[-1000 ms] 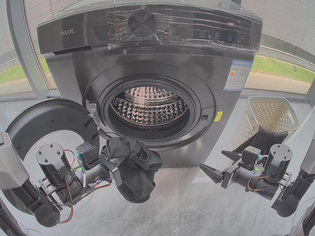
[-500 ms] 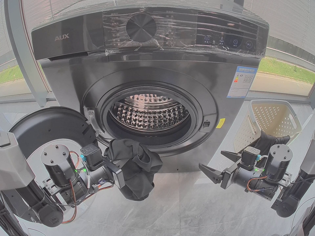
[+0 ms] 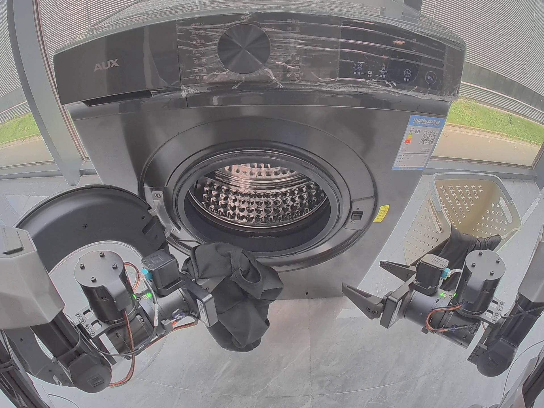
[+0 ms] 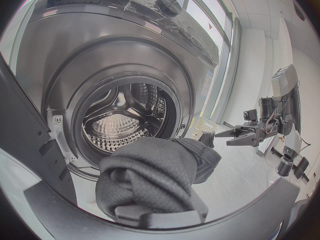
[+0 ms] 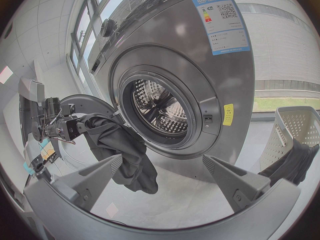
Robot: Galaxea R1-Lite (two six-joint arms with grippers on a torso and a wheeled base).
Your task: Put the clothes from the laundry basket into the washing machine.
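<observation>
One dark cloth (image 3: pixel 238 290) squeezed in left gripper (image 3: pixel 211 297), just below washing machine hole (image 3: pixel 258 199), ready to go in. Right gripper (image 3: pixel 365 279) wide open by laundry basket (image 3: pixel 481 199), free for more.

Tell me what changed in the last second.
The left arm moved slightly right and the head camera shifted, closing in on the washing machine. The left gripper stays shut on the black garment before the open drum; the right gripper stays open; a dark garment still drapes the laundry basket.

Washing machine (image 3: pixel 255 114) fills centre frame, its door (image 3: pixel 85 216) open lower left, laundry basket (image 3: pixel 473 196) right, garment (image 3: pixel 243 301) low before the opening.
</observation>
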